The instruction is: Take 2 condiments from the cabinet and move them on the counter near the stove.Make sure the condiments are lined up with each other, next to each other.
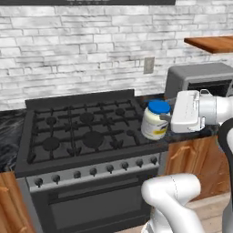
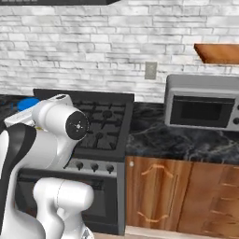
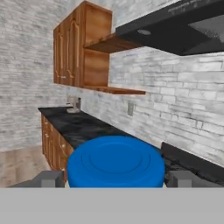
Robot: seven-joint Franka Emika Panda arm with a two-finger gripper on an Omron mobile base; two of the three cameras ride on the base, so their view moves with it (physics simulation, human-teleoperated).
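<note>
My gripper [image 1: 162,118] is shut on the squat cream-white jar [image 1: 154,124] with its blue lid [image 1: 159,106] and yellowish label. It holds the jar in the air over the right edge of the black stove [image 1: 86,132], by the front right burner. In the hand view the blue lid [image 3: 116,161] sits between my two fingertips [image 3: 49,178]. In the right base view my arm hides most of the jar, leaving a bit of blue lid [image 2: 27,103]. The wooden cabinet [image 3: 82,48] stands shut far along the wall. The slim shaker is out of view.
A grey microwave [image 1: 200,79] stands on the black marble counter [image 2: 177,140] just right of the stove, close behind my hand. A wooden shelf [image 1: 211,43] hangs above it. A dark range hood [image 3: 175,26] is over the stove. More counter [image 1: 8,134] lies left of the stove.
</note>
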